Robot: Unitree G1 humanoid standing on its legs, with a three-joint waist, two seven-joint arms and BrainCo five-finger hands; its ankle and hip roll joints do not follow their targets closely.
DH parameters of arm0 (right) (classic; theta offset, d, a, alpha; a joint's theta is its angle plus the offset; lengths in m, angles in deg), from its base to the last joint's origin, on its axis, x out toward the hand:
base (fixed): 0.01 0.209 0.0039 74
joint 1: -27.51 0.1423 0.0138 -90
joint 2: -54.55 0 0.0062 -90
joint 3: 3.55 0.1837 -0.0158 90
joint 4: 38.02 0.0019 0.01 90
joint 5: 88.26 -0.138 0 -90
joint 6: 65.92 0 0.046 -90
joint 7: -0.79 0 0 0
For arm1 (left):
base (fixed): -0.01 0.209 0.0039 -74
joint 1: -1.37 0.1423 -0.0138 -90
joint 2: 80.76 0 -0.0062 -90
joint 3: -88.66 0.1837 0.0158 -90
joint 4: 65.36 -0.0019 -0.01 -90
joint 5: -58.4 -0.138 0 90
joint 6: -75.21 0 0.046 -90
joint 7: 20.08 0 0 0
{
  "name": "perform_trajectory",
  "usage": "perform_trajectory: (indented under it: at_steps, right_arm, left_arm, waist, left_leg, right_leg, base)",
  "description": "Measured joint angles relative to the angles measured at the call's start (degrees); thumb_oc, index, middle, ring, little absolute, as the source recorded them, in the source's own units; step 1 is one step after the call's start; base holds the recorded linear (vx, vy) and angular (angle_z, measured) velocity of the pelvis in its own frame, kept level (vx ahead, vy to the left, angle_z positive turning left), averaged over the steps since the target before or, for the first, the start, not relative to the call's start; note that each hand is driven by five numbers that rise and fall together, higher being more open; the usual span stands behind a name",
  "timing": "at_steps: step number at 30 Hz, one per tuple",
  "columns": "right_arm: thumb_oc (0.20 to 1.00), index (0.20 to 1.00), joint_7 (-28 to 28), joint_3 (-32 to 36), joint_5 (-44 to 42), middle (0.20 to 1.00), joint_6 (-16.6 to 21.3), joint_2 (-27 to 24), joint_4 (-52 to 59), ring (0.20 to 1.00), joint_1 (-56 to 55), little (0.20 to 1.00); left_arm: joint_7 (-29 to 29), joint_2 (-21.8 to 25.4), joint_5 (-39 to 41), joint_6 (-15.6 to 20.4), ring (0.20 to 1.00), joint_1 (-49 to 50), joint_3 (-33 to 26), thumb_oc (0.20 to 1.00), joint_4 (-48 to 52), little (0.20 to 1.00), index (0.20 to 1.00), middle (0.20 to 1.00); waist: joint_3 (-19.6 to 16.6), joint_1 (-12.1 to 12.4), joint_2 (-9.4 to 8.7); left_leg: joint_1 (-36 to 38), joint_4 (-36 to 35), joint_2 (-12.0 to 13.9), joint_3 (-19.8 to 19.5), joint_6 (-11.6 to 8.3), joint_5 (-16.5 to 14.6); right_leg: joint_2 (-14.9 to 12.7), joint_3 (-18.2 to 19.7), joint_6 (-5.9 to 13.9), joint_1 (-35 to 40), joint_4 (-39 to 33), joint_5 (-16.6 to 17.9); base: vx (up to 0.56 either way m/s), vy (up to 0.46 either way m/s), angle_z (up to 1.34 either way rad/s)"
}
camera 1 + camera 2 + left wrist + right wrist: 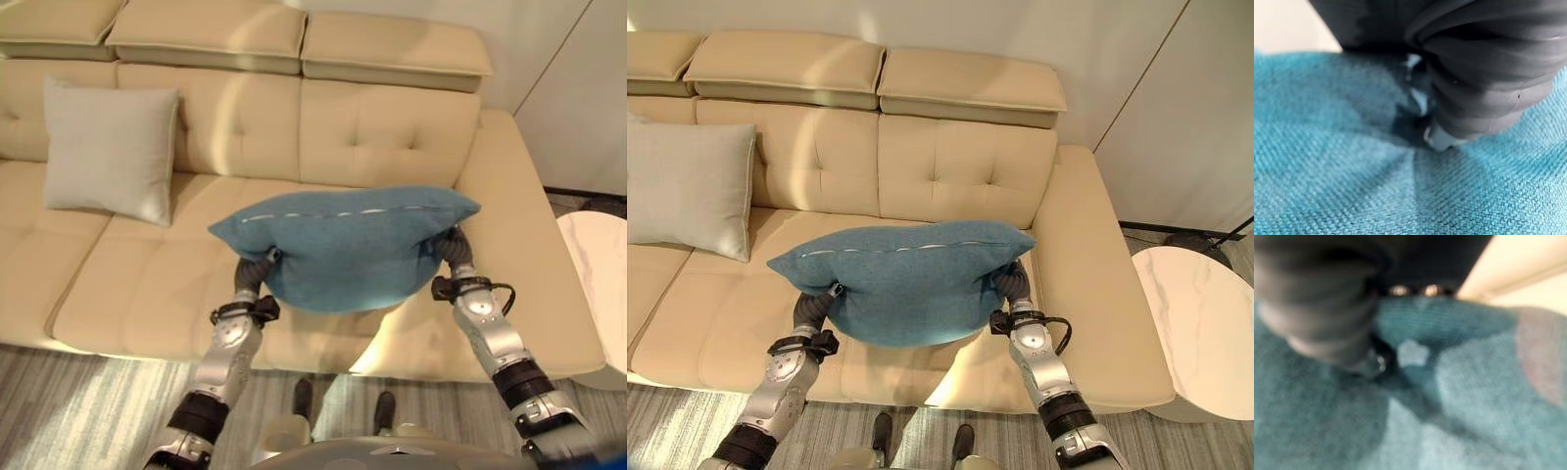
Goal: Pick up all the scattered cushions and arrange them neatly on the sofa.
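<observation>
Head stereo pair looking down at sofa [392,127], wrist cameras seemingly pressed against blue cushion [1352,171]

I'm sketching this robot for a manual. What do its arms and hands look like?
Both arms are silver-grey metal with black bands at the joints. Each wrist wears a dark ribbed, bellows-like cover: left hand, right hand. A black cable loops at the right wrist. The fingers are hidden against the blue cushion.
</observation>
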Motion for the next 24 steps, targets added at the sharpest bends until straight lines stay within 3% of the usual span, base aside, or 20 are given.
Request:
perform_trajectory:
  at_steps: [6, 10, 12, 14, 24]
  right_arm:
    - [0.200, 0.200, -4.2, -1.9, 1.1, 0.200, -1.1, -1.4, -3.0, 0.200, 14.7, 0.200]
    - [0.200, 0.200, -7.0, -4.2, 1.1, 0.200, -1.6, -3.9, -11.9, 0.200, 32.0, 0.200]
    - [0.200, 0.200, -8.5, -4.7, 1.1, 0.200, -1.7, -4.5, -15.0, 0.200, 37.0, 0.200]
    - [0.200, 0.200, -9.2, -7.0, 1.1, 0.200, -1.8, -5.9, -18.2, 0.200, 41.9, 0.200]
    - [0.200, 0.200, -11.7, -11.9, 1.1, 0.200, -1.7, -8.8, -18.7, 0.200, 46.8, 0.200]
  left_arm:
    - [4.5, 3.8, 0.0, 0.1, 0.200, -12.7, -0.5, 0.200, -1.8, 0.200, 0.200, 0.200]
    - [7.0, 8.6, 0.3, 1.0, 0.200, -29.3, 3.0, 0.200, -11.4, 0.200, 0.200, 0.200]
    - [8.0, 9.9, 0.6, 1.9, 0.200, -35.5, 4.5, 0.200, -15.1, 0.200, 0.200, 0.200]
    - [8.4, 12.5, 0.7, 2.5, 0.200, -42.0, 7.5, 0.200, -19.5, 0.200, 0.200, 0.200]
    - [9.1, 14.6, 3.0, 2.9, 0.200, -51.7, 10.9, 0.200, -26.8, 0.200, 0.200, 0.200]
  waist:
    - [-0.1, -0.4, 0.77]
    - [1.0, -0.3, 2.92]
    - [1.3, -0.1, 3.77]
    - [1.3, -0.2, 3.84]
    - [1.3, -1.5, 3.81]
  left_leg:
    - [-9.5, 0.1, 0.3, -0.6, 0.43, 3.7]
    - [-17.3, 0.1, 0.1, -0.8, -0.43, 5.4]
    - [-20.0, 0.1, -0.1, -0.8, 0.05, 6.1]
    - [-22.4, 0.1, 0.0, -0.9, -0.22, 6.1]
    - [-27.9, 0.1, 0.0, -1.0, 0.09, 6.7]
  right_leg:
    - [0.4, 0.0, -1.13, -9.4, 0.3, 3.1]
    - [0.2, 0.0, -0.70, -17.1, 0.3, 4.7]
    - [0.1, 0.0, -0.97, -19.7, 0.3, 5.6]
    - [0.2, 0.0, -1.08, -22.2, 0.3, 5.7]
    - [0.3, 0.2, -1.13, -27.6, 0.3, 5.9]
  base:
    - [-0.10, 0.034, 0.03]
    - [-0.10, 0.070, 0.01]
    - [-0.07, 0.065, 0.02]
    - [-0.01, 0.036, 0.00]
    - [0.01, 0.006, 0.00]
